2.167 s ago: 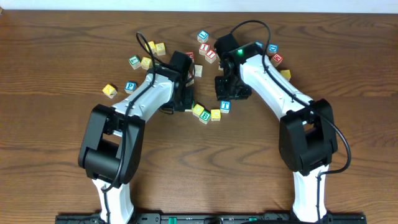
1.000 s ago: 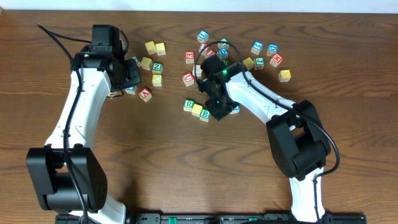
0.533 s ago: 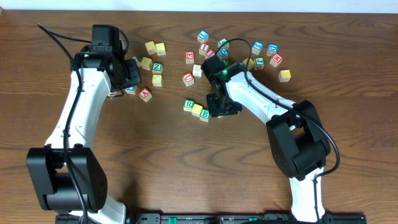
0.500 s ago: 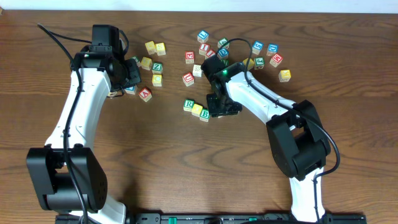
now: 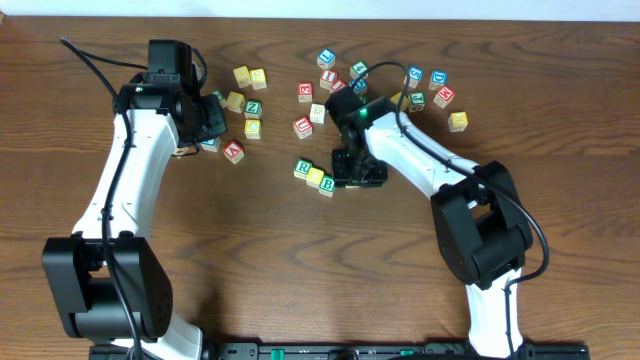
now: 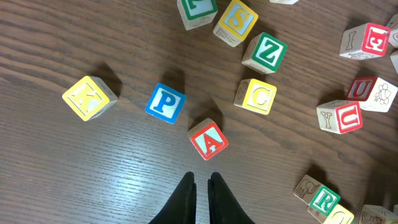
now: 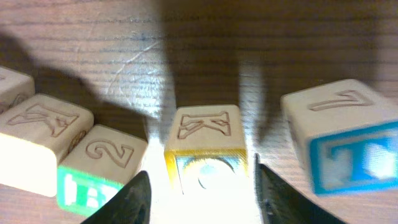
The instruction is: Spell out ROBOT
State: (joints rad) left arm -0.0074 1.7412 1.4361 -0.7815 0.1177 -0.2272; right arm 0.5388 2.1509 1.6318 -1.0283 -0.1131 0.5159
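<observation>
Right gripper (image 7: 202, 179) sits spread around a yellow block (image 7: 202, 134), shifted slightly left; left gripper (image 6: 200, 190) stays pressed together.

Green R block (image 5: 303, 168), yellow block (image 5: 316, 177) and green B block (image 5: 328, 185) form one slanting row.

The counter (image 5: 300, 260) is dark brown wood grain. Letter faces differ: P block (image 6: 165, 102) blue, A block (image 6: 209, 140) red, K block (image 6: 89, 98) yellow, Z block (image 6: 267, 53) green, R block (image 6: 323, 200) green. The left arm (image 5: 125, 190) and right arm (image 5: 425, 160) are white with black joints.
</observation>
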